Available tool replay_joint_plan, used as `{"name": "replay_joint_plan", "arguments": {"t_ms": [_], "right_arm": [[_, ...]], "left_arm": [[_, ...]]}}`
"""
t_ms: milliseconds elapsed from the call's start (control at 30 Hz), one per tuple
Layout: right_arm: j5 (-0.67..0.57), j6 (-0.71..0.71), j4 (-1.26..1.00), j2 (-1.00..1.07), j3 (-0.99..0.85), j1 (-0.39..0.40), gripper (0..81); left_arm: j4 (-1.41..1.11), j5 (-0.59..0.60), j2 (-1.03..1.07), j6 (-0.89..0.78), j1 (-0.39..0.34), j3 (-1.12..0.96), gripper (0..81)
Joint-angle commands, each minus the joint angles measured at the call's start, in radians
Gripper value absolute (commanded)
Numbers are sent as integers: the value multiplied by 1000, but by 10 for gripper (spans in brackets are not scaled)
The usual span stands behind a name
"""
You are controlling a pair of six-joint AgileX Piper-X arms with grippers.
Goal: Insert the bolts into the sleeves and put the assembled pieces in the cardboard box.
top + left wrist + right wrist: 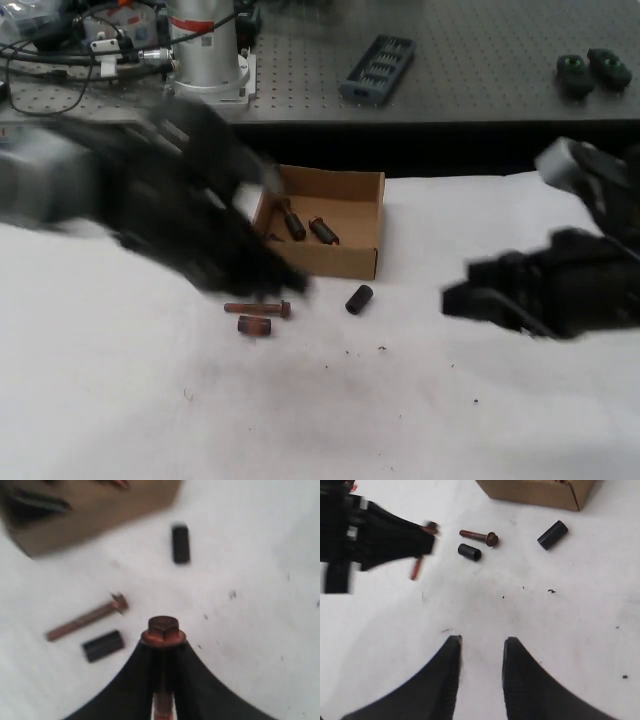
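My left gripper (163, 649) is shut on a copper bolt (162, 630), whose hex head sticks out past the fingertips. It hovers over the white cloth just in front of the cardboard box (340, 262). A loose bolt (258, 308) lies on the cloth with a dark sleeve (254, 326) beside it. A second sleeve (359, 299) lies nearer the box's front corner. Two dark assembled pieces (308, 226) rest inside the box. My right gripper (481, 652) stands open over bare cloth, to the right of the loose parts, with nothing between its fingers.
A grey perforated bench runs behind the cloth, with a blue slotted rack (377, 66), two dark green knobs (593, 70) and a metal arm base with cables (205, 55). Small dark specks (551, 591) dot the cloth.
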Motion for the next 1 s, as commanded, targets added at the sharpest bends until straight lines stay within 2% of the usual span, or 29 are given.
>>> {"name": "replay_joint_plan", "arguments": {"t_ms": [0, 100, 200, 433, 733, 967], "right_arm": [[44, 70, -28, 123, -92, 2, 230], [107, 168, 2, 278, -208, 2, 230], [107, 285, 32, 400, -324, 2, 245], [115, 431, 186, 611, -559, 2, 268], [179, 450, 369, 721, -709, 2, 268], [236, 450, 390, 753, -729, 38, 268]], "left_arm": [[-35, 8, -133, -68, 69, 39, 6], [-33, 73, -269, -106, 143, 80, 6], [-15, 117, -407, -132, 185, 110, 6], [76, 113, -614, -124, 198, 111, 6], [175, 113, -738, -120, 198, 112, 6], [-35, 79, -832, -132, 200, 174, 6]]}}
